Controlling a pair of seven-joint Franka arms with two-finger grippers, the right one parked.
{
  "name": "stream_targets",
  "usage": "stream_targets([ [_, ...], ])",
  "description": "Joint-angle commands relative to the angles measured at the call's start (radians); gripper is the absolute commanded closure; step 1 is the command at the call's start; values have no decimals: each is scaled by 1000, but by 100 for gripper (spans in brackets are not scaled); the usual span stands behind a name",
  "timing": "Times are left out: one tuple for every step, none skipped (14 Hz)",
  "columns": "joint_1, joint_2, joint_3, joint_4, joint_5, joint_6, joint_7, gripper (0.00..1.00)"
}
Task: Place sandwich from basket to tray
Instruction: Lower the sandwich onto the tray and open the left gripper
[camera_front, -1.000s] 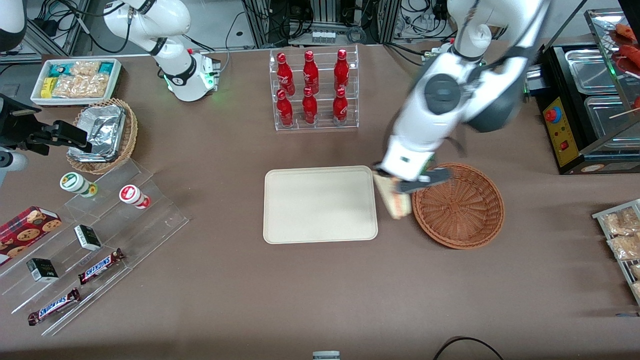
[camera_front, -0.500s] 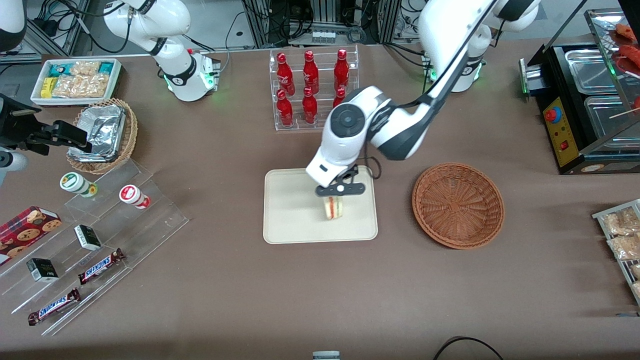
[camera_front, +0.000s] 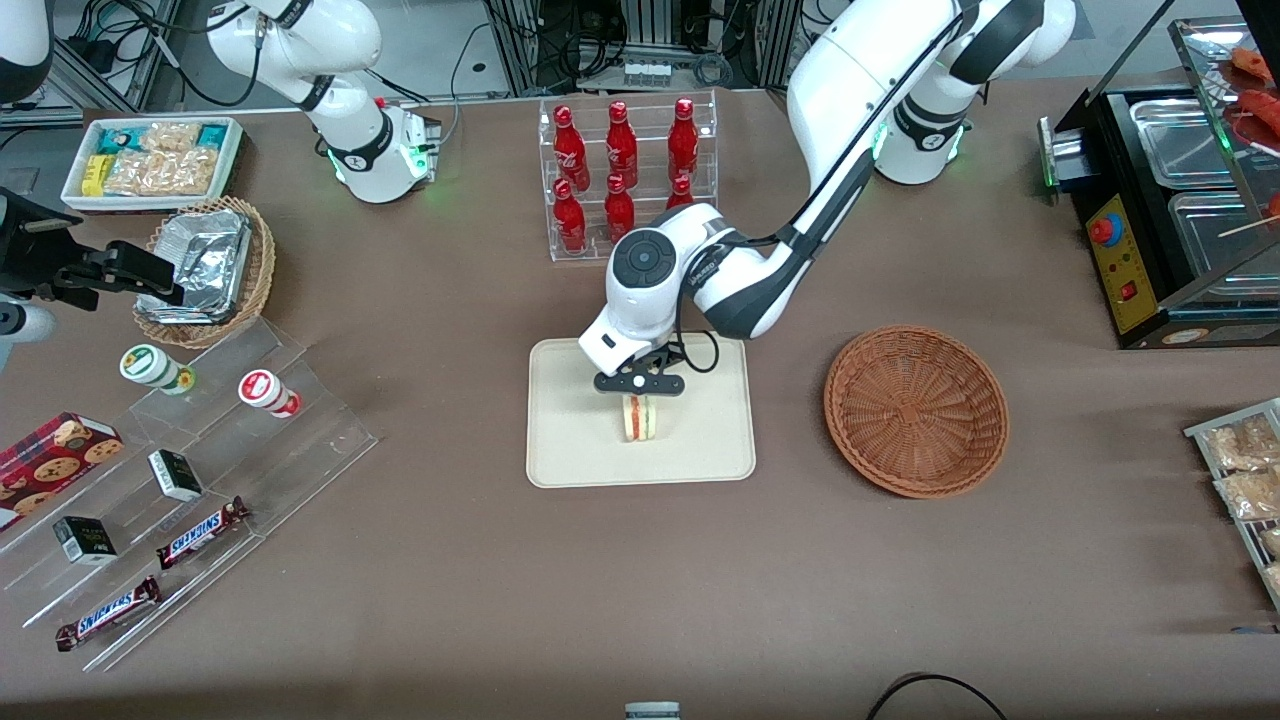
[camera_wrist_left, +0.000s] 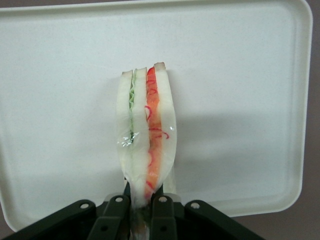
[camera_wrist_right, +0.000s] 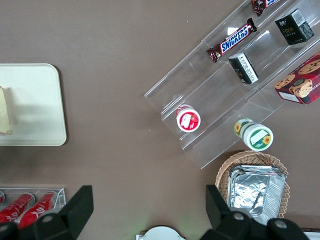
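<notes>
The sandwich (camera_front: 640, 417), a pale bread wedge with red and green filling, hangs over the middle of the cream tray (camera_front: 570, 440). My left gripper (camera_front: 640, 392) is shut on its narrow end from above. In the left wrist view the sandwich (camera_wrist_left: 146, 132) shows its cut edge, pinched between the black fingers (camera_wrist_left: 162, 215) of the gripper (camera_wrist_left: 141, 210), with the tray (camera_wrist_left: 240, 100) under it. Whether the sandwich touches the tray I cannot tell. The reddish-brown basket (camera_front: 916, 409) sits beside the tray, toward the working arm's end, with nothing in it.
A clear rack of red bottles (camera_front: 625, 180) stands farther from the front camera than the tray. Toward the parked arm's end are a tan wicker basket with foil packets (camera_front: 205, 268), a clear stepped stand with snacks (camera_front: 180, 480) and a white bin of packets (camera_front: 150, 160).
My gripper has carried the sandwich from the basket's rim to over the tray, then a little farther toward the parked arm's end and lower. The basket is left with nothing in it.
</notes>
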Motion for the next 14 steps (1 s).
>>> stream_targets([
  [-24,52,13,64,33,6,-9,100],
  [-24,67,13,84,40,5,-9,100],
  [-24,69,13,87,40,5,-11,80],
  [-24,68,13,87,40,5,-11,13],
  [-24,60,13,87,40,3,-11,0],
  [-21,46,13,87,40,0,-11,0],
  [-16,25,14,87,37,-7,-18,0],
  [-11,-9,14,82,37,-30,-38,0],
  [-11,-44,14,82,40,-96,-53,0],
  [-11,-88,16,82,39,-171,-60,0],
  [-1,-133,16,81,30,-226,-61,0],
  [28,-176,16,76,24,-262,-60,0],
  [51,-213,14,73,23,-291,-60,0],
  [74,-256,16,56,23,-318,-60,0],
])
